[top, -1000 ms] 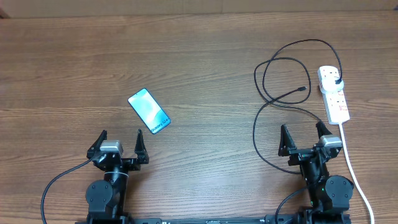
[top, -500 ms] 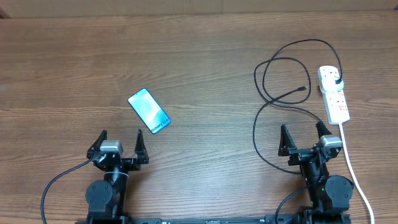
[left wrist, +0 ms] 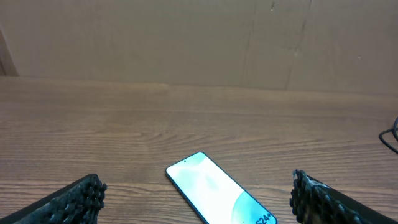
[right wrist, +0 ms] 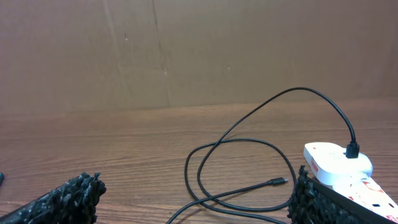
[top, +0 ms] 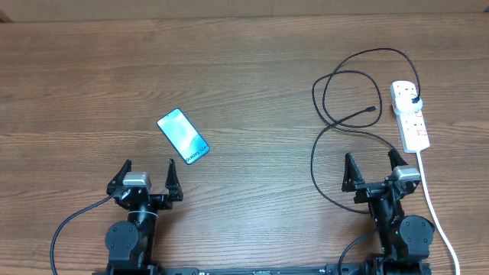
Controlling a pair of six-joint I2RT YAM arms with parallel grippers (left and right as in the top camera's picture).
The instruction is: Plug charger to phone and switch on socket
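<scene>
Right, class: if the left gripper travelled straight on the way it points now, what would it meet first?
Probably nothing on the table: the phone lies just ahead, slightly right of centre; the left gripper would pass above it.

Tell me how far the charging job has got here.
Done: the charger plug sits in the socket. In hand: nothing; the left gripper and right gripper are open and empty. To do: the connector tip lies loose, far from the phone; the switch state is unreadable.
</scene>
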